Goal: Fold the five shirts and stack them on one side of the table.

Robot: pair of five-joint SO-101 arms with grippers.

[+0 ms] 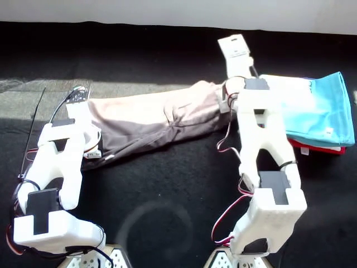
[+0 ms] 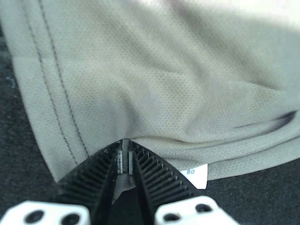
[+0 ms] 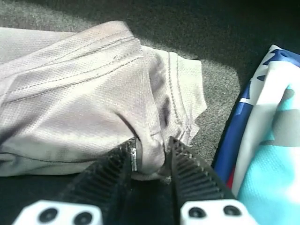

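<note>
A beige shirt (image 1: 150, 120) lies stretched lengthwise across the black table between the two arms. My left gripper (image 1: 92, 146) is at its left end, shut on the shirt's hem (image 2: 123, 154) near a small white label (image 2: 194, 174). My right gripper (image 1: 227, 103) is at the shirt's right end, its jaws partly open around a bunched fold of the beige shirt (image 3: 150, 161). A stack of folded shirts (image 1: 318, 114), light blue on top with red beneath, sits at the right side of the table, beside the right arm; its edge (image 3: 267, 154) is next to the right gripper.
The black tabletop (image 1: 167, 184) spreads in front of the shirt, between the two arm bases. A white wall edge (image 1: 178, 11) runs along the back. Red and black cables hang beside both arms.
</note>
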